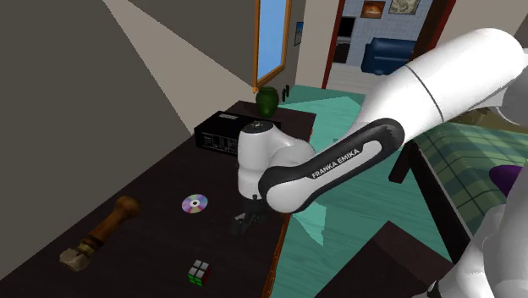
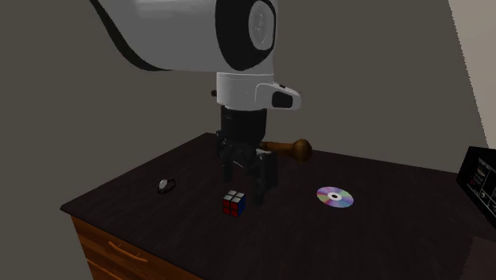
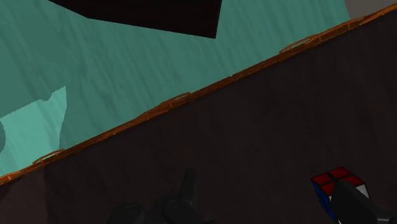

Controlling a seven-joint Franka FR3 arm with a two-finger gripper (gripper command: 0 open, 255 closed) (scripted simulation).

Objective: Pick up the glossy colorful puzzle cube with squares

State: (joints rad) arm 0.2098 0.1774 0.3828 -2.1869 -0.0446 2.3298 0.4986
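The puzzle cube [image 1: 199, 272] is small and glossy, with red, white, green and blue squares, and it rests on the dark tabletop [image 1: 161, 182] near the front. In the second exterior view the cube [image 2: 234, 203] lies just below and in front of my black gripper [image 2: 249, 181], which hangs low over the table. My gripper [image 1: 245, 223] stands a little beyond the cube, near the table's edge. In the wrist view the gripper [image 3: 264, 183] is open with bare table between its fingers; the cube [image 3: 336, 183] sits beside the right finger [image 3: 354, 205], outside the gap and partly hidden by it.
A shiny disc [image 1: 195, 203] lies beyond the cube, and a wooden grinder [image 1: 101, 233] lies toward the shoulder view's left. A black box [image 1: 222, 133] and a green vase [image 1: 266, 99] stand at the far end. A small metal object [image 2: 165, 185] sits near a corner. Teal floor [image 3: 127, 63] lies past the edge.
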